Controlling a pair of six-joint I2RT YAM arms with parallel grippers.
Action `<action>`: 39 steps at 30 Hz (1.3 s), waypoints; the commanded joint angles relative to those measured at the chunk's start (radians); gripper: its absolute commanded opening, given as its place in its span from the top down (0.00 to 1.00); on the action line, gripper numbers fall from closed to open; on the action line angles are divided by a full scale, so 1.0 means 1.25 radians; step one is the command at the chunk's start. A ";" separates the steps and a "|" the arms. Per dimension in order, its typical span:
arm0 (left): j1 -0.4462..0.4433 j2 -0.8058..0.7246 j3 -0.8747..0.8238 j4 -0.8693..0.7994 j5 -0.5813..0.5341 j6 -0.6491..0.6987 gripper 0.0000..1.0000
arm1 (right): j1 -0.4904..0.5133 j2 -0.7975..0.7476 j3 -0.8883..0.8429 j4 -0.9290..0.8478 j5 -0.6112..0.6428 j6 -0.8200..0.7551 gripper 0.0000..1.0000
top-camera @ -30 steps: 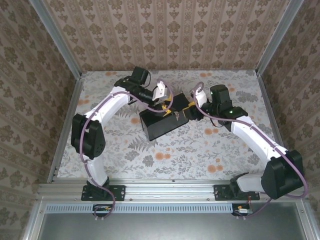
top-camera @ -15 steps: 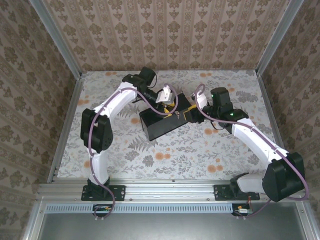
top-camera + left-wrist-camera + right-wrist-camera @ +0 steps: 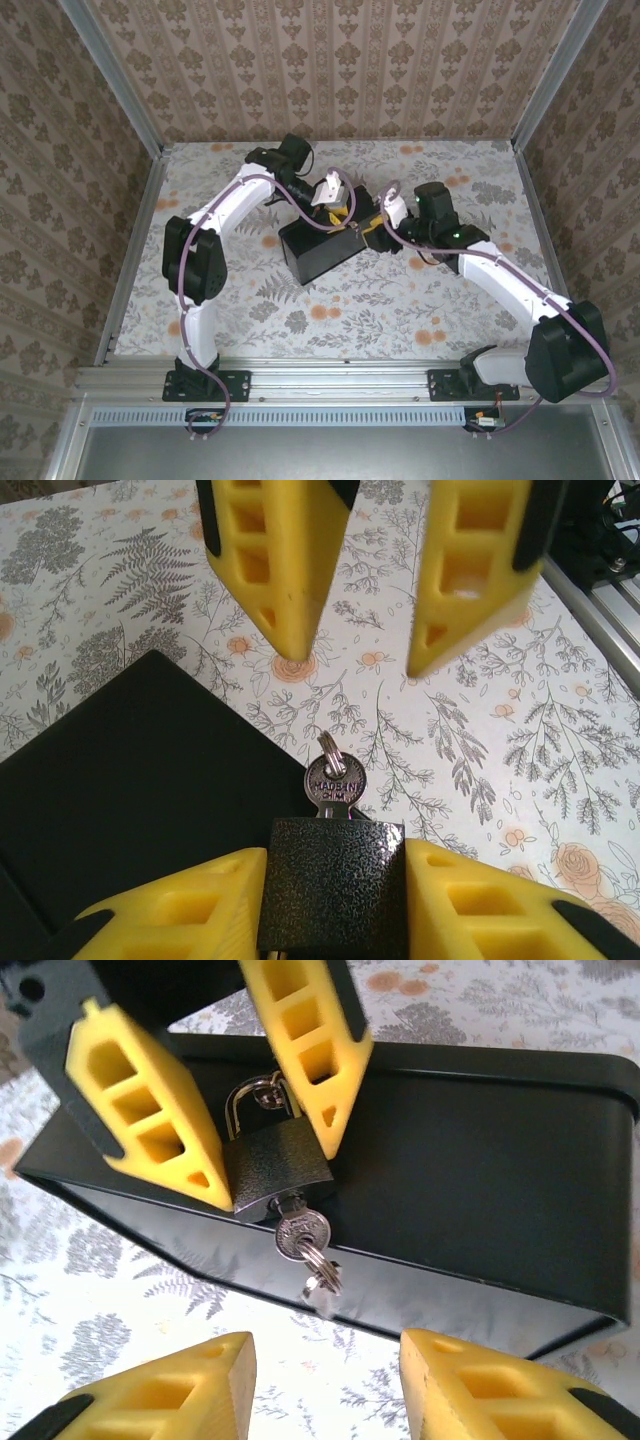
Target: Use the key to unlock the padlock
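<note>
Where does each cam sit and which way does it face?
Top external: above, behind the bases, looking down at the table; left arm and right arm show.
Left wrist: on left arm, looking past the left fingers at the padlock they clamp, key inserted.
Right wrist: on right arm, facing the black box past open right fingers.
Shared: wrist views both show padlock, key.

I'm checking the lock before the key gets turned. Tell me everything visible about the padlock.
The padlock is a small squarish body of dark, pebbled metal with a silvery shackle, partly hidden by a finger. The left gripper pinches its two sides, holding it at the edge of the black box. The key sits in its keyhole, a ring dangling.
</note>
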 commanded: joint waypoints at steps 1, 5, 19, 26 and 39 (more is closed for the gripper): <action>-0.005 0.029 0.002 -0.026 -0.003 0.008 0.65 | 0.031 -0.039 -0.038 0.098 0.072 -0.130 0.58; -0.002 0.026 -0.007 -0.022 -0.002 0.005 0.68 | 0.049 -0.049 -0.077 0.179 0.130 -0.209 0.59; 0.025 0.016 -0.015 -0.020 0.084 0.000 0.74 | 0.083 0.007 -0.068 0.246 0.156 -0.268 0.58; 0.033 0.013 -0.018 -0.036 0.099 0.010 0.74 | 0.087 0.021 -0.072 0.266 0.155 -0.270 0.60; 0.037 0.013 -0.013 -0.048 0.124 0.012 0.74 | 0.109 0.037 -0.049 0.262 0.163 -0.280 0.65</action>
